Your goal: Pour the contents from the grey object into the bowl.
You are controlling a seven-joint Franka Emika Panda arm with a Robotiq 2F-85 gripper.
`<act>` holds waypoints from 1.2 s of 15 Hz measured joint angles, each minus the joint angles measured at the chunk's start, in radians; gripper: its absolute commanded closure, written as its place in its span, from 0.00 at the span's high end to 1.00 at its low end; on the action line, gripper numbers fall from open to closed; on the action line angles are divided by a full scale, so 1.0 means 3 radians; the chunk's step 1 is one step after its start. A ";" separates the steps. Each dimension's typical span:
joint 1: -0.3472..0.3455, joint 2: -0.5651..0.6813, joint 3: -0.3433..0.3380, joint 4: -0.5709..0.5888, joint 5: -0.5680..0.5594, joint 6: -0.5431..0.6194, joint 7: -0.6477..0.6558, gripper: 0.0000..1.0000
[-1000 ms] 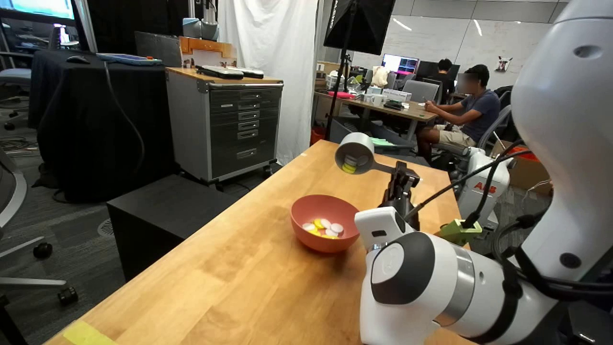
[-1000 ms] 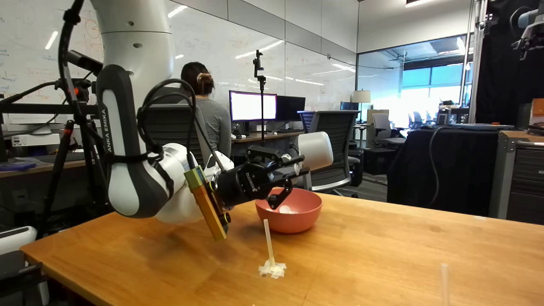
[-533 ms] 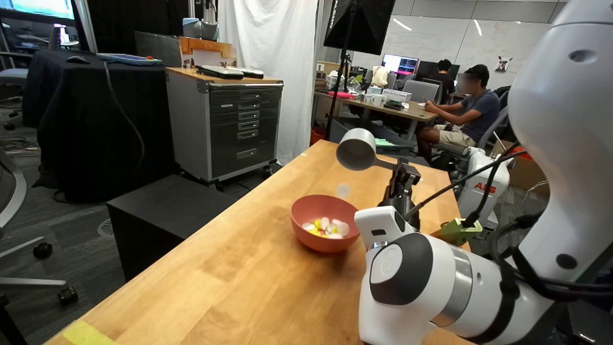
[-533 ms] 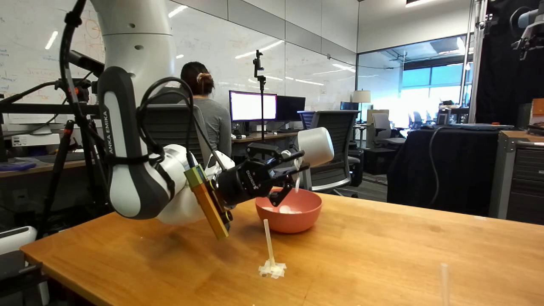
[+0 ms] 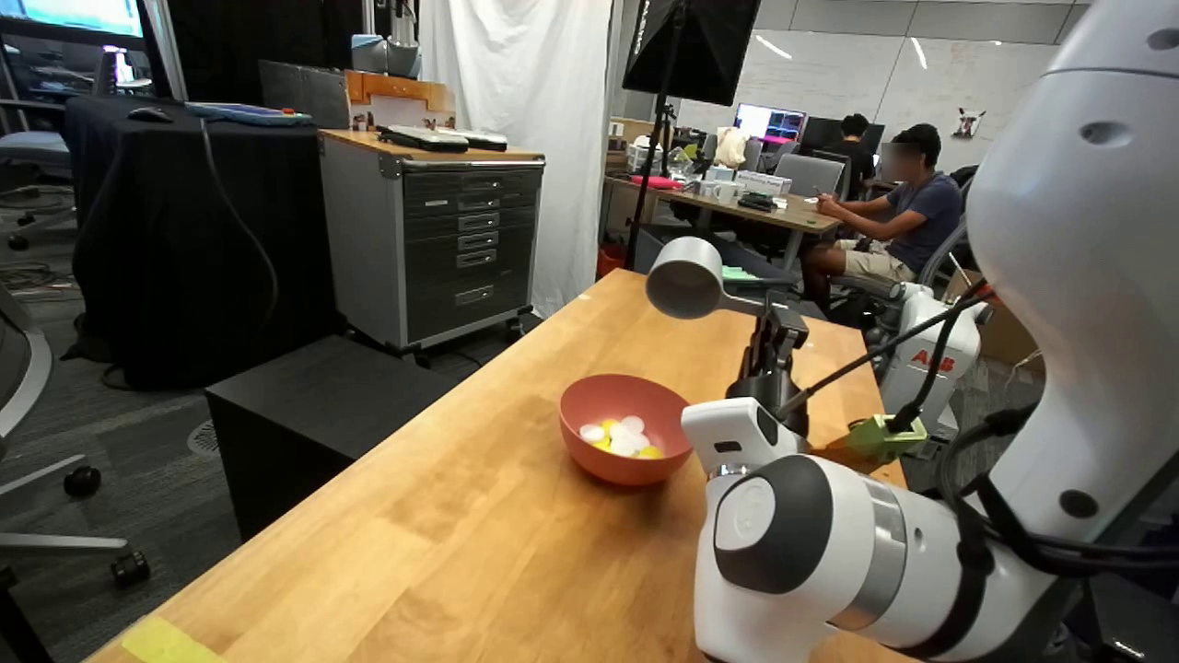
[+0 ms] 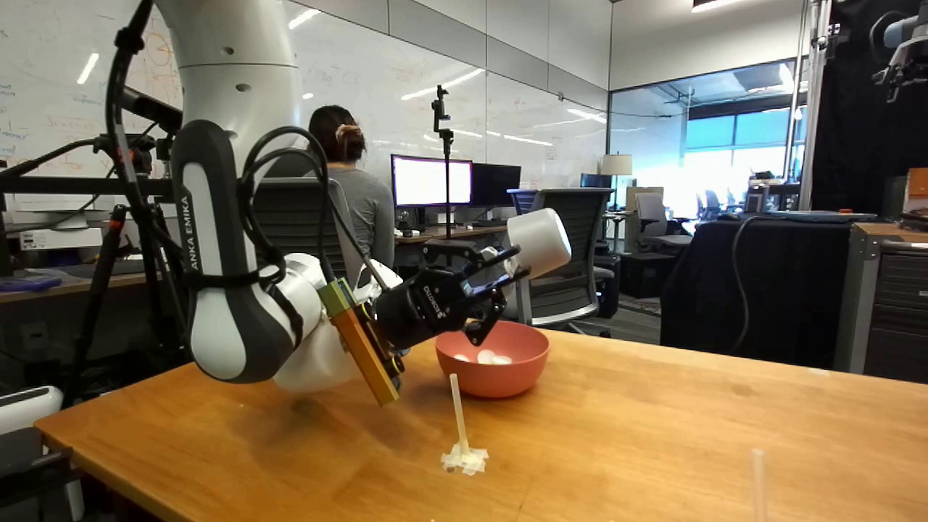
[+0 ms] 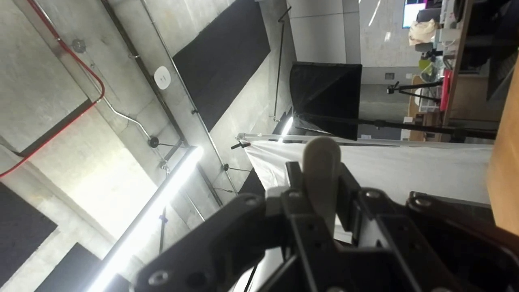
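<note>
Wrist view, just right of centre: we see the gripper (image 7: 321,182) pinching a pale handle (image 7: 321,160), its far end hidden. In an exterior view it joins the grey cup (image 5: 684,276), tilted in the upper half, higher than the bowl (image 5: 626,471) of white and yellow pieces (image 5: 631,440). In an exterior view the bowl's near wall (image 6: 493,380) hides some pieces, and we cannot see into the cup.

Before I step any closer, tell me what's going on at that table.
A robot arm has its claw shut on the handle of a grey cup, holding it tipped over on its side, up off the wooden table. White and yellow pieces lie in the pink-red bowl, which sits on the table. In an exterior view, no pieces show in the cup's open mouth, so the pouring looks about finished, though the cup has not been set down yet.
</note>
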 measured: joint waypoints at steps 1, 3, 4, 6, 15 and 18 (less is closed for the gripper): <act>0.0000 0.0005 0.0000 0.0000 -0.0012 -0.0014 -0.0007 0.06; 0.0000 0.0016 0.0000 0.0000 -0.0023 -0.0032 -0.0011 0.06; -0.0001 0.0020 0.0000 0.0000 -0.0025 -0.0033 -0.0012 0.06; -0.0005 0.0023 0.0002 0.0000 -0.0026 -0.0033 -0.0012 0.06; -0.0201 -0.0070 0.0088 0.0045 -0.0025 0.0257 -0.0012 0.06; -0.0315 -0.0213 0.0092 0.0051 0.0007 0.0410 -0.0012 0.06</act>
